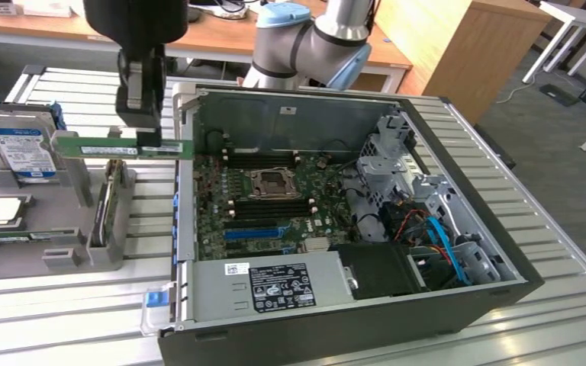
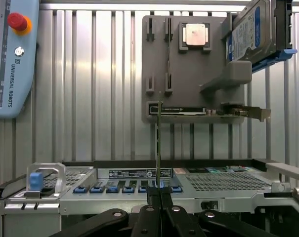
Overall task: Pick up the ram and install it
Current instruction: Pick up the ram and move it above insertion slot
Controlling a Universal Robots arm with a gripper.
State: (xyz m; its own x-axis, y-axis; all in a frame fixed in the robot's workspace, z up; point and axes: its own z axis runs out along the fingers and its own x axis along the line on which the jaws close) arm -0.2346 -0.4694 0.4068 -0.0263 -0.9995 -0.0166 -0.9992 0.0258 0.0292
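The ram, a long thin green circuit-board stick with a white label, hangs level in the air above the grey parts holder, just to the exterior view's left of the open computer case. My gripper is shut on its end nearest the case, black fingers pointing down. In the wrist view the ram appears edge-on as a thin vertical line rising from between my closed fingers. The motherboard lies open in the case, its black memory slots beside the CPU socket.
A silver hard drive with a blue-and-white label stands upright in the grey holder, a CPU chip in front of it. An expansion card stands in a holder slot. A teach pendant lies on the slatted metal table.
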